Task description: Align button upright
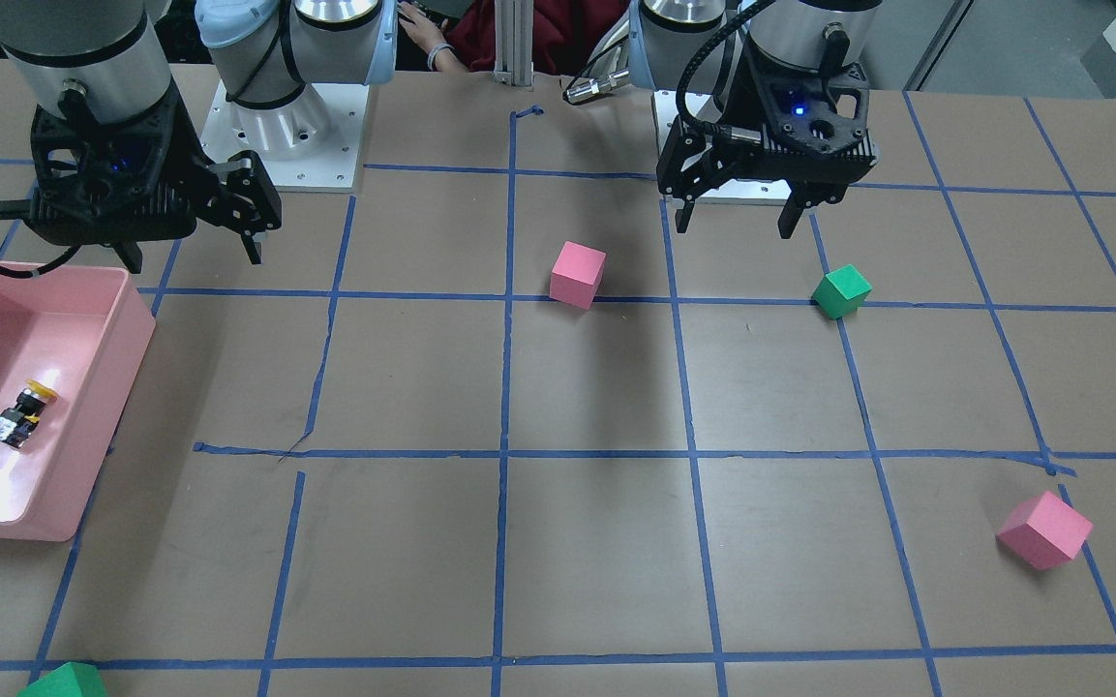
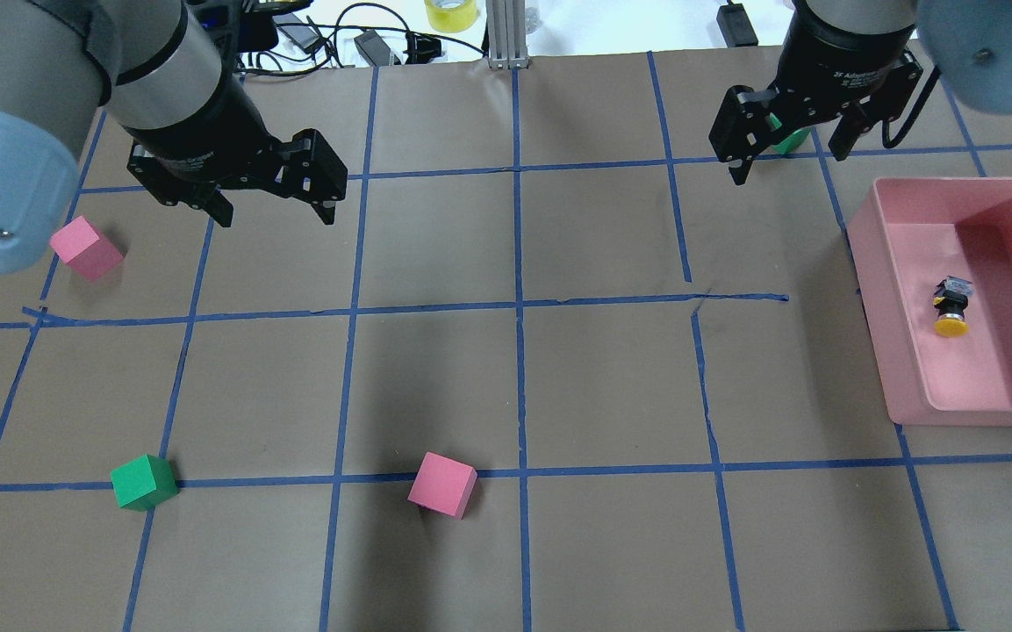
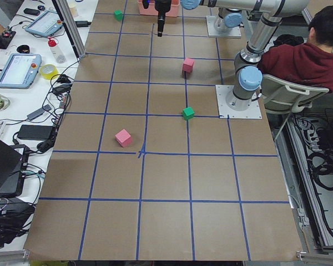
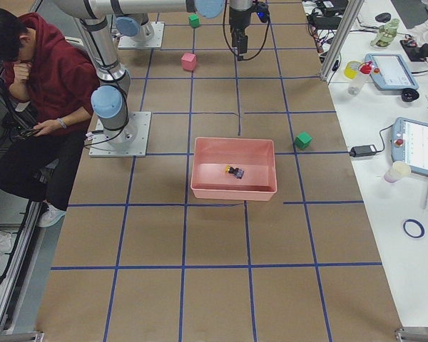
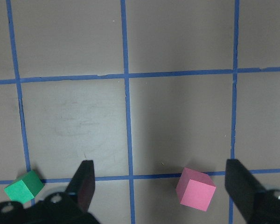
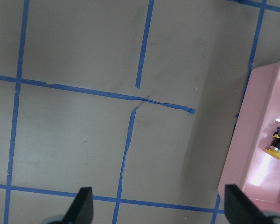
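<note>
The button has a yellow cap, a black body and a silvery base. It lies on its side on the floor of the pink bin, as the front view and the right wrist view also show. My right gripper is open and empty. It hangs above the table just beyond the bin's far left corner, well apart from the button. My left gripper is open and empty above the table's left half, far from the bin.
Foam cubes lie on the taped grid: a pink one near the middle front, a green one at front left, a pink one at left, and a green one partly hidden behind my right gripper.
</note>
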